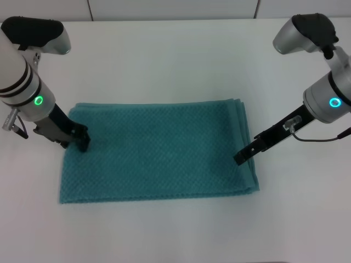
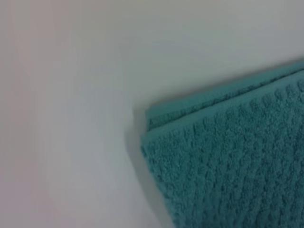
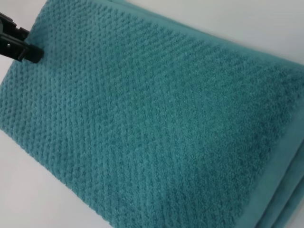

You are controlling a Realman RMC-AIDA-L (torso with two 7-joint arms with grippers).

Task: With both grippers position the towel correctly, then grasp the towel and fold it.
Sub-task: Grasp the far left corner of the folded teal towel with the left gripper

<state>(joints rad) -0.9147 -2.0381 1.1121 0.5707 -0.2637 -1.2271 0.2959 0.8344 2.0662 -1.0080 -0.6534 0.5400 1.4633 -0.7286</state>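
The teal towel point(image 1: 159, 150) lies flat in stacked layers on the white table, its long side running left to right. My left gripper point(image 1: 82, 143) rests at the towel's left edge, near the far left corner. My right gripper point(image 1: 241, 158) hovers above the right edge, near the layered side. In the left wrist view a towel point(image 2: 228, 156) corner shows two stacked layers on bare table. The right wrist view is filled by the towel point(image 3: 156, 123), and the left gripper point(image 3: 19, 45) shows far off at its opposite edge.
The white table point(image 1: 164, 60) stretches around the towel on all sides. A wall line runs along the back. A thin grey cable point(image 1: 323, 138) hangs beside the right arm.
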